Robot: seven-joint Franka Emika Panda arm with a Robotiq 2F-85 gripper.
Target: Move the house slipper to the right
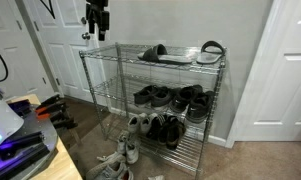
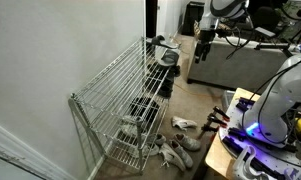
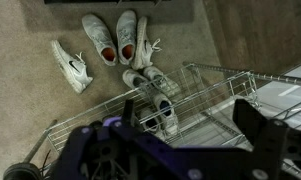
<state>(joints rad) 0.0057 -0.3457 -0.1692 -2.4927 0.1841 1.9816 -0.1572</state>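
The house slipper [image 1: 153, 53] is dark grey-black and lies flat on the top shelf of a wire rack [image 1: 100, 62], near the shelf's middle. A similar dark slipper with a paler rim [image 1: 211, 50] lies at the shelf's right end. In an exterior view my gripper [image 1: 96, 22] hangs high, above the rack's left end and apart from the slipper. In the wrist view the gripper [image 3: 170, 140] is open and empty, looking down at a rack corner [image 3: 195, 70] and the floor. The slipper is out of the wrist view.
Black lace-up shoes [image 1: 175, 97] fill the middle shelf and more [image 1: 168, 130] the lower one. White shoes [image 3: 110, 40] lie on the carpet in front of the rack [image 2: 110, 90]. A desk [image 1: 30, 150] stands at the left, doors behind.
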